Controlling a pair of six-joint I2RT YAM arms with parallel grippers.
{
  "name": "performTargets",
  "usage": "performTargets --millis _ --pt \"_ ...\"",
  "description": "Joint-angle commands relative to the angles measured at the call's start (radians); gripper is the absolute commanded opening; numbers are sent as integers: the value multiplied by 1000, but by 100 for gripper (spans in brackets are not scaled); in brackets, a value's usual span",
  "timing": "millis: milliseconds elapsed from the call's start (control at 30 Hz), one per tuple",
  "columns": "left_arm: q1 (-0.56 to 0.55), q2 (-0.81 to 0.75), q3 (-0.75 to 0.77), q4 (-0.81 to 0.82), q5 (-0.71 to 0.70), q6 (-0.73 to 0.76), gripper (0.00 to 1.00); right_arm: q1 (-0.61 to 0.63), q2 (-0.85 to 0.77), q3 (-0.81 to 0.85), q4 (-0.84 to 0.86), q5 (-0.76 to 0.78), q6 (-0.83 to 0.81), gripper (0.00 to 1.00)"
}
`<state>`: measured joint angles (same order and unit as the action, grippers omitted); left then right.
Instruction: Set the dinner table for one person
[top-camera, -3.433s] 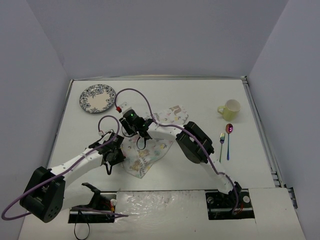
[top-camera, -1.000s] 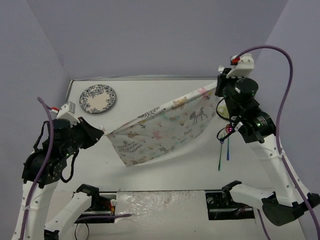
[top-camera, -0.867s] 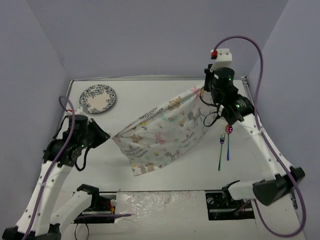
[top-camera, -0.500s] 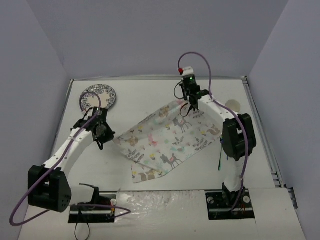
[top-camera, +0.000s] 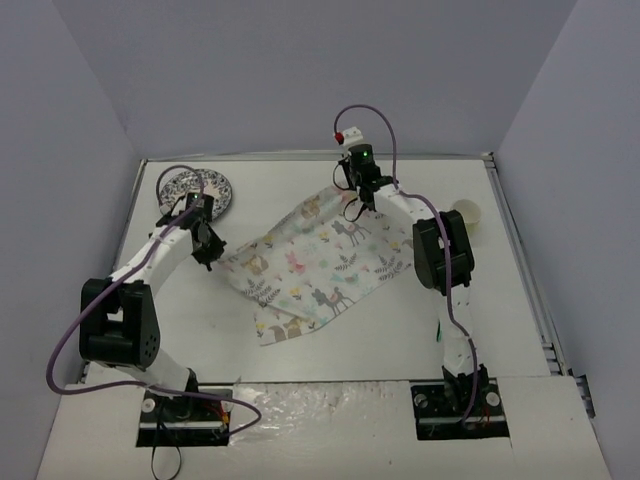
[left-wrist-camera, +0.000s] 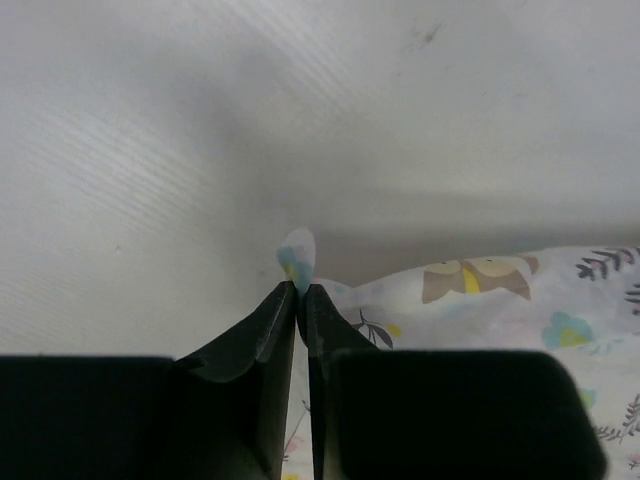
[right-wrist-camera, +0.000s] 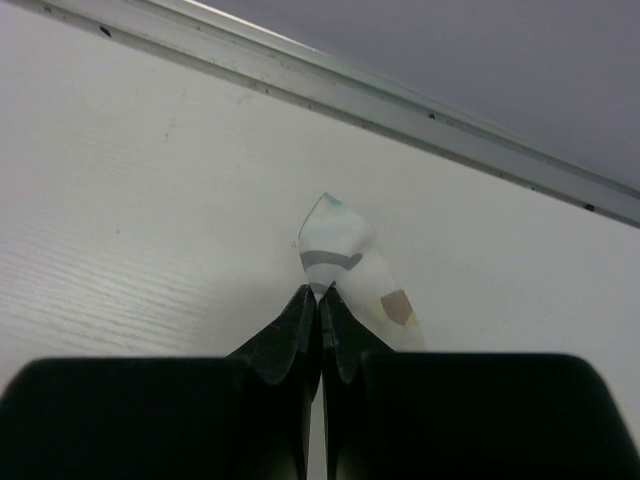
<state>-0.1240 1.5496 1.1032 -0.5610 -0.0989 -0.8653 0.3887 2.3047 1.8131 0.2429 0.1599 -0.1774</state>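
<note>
The pastel animal-print placemat (top-camera: 320, 262) is spread out, skewed, with its far edge held above the white dinner table (top-camera: 380, 340). My left gripper (top-camera: 212, 252) is low at the mat's left corner and shut on it. In the left wrist view the corner (left-wrist-camera: 297, 255) pokes out between the closed fingertips (left-wrist-camera: 285, 300). My right gripper (top-camera: 350, 198) is low at the mat's far corner and shut on it. The right wrist view shows that corner (right-wrist-camera: 335, 235) pinched at the gripper's (right-wrist-camera: 320, 292) tips.
A blue-patterned plate (top-camera: 190, 188) sits at the far left, partly behind my left arm. A pale yellow cup (top-camera: 467, 212) stands at the far right, half hidden by my right arm. The table's raised back edge (right-wrist-camera: 400, 115) runs just beyond the right gripper.
The placemat was held stretched in the air between both grippers. Both arms have come down and moved toward the back, and the mat now lies partly on the table.
</note>
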Motion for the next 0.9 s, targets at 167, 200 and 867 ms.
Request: performTargets --millis 167,200,867 --pt "9 -33 213 37 7 181 59 -7 1 170 44 -6 2 59" --pt "9 -46 217 38 13 200 67 -7 -26 165 26 -1 12 64" --pt "86 -345 116 -175 -50 434 96 540 -637 -622 -178 -227 136 79"
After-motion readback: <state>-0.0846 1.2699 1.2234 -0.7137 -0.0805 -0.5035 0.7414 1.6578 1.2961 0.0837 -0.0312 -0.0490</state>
